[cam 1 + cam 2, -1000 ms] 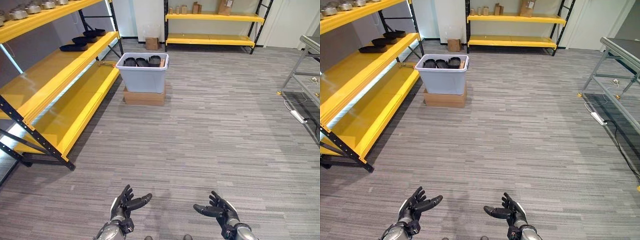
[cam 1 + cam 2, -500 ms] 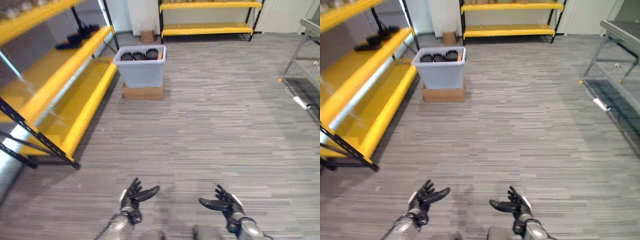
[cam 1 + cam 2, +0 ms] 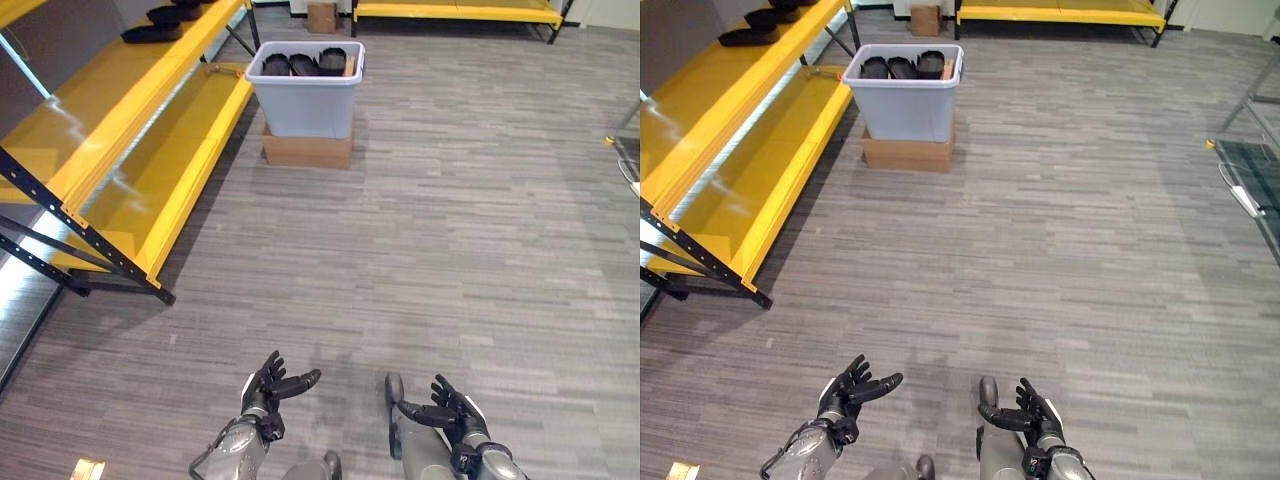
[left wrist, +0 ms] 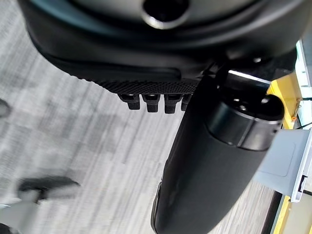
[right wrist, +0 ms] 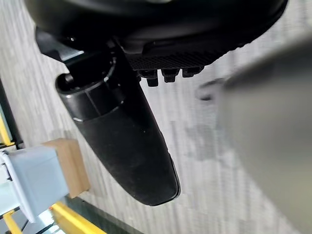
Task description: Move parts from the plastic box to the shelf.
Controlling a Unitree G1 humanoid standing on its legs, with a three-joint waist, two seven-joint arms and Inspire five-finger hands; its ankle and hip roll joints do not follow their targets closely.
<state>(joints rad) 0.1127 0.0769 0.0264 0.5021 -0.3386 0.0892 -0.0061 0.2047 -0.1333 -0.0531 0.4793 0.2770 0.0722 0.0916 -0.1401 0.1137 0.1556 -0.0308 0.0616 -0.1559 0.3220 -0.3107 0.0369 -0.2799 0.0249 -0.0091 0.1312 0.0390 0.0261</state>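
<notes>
In the left eye view, the plastic box [image 3: 305,98] stands on a cardboard box [image 3: 307,151] on the floor [image 3: 450,230], just beside the far end of the yellow shelf [image 3: 120,130]. Three dark parts [image 3: 305,65] lie side by side inside the box, in a row across its width, each with its long axis running from the near wall to the far one. More dark parts [image 3: 152,33] rest on the shelf's middle level. The left hand [image 3: 268,384] and right hand [image 3: 447,412] hover at about waist height over the near floor, well apart from the box, fingers spread and holding nothing. In the right eye view, the box sits left of centre. In the left wrist view, the thumb [image 4: 214,165] extends straight. In the right wrist view, the thumb [image 5: 126,141] likewise extends, with the box beyond.
</notes>
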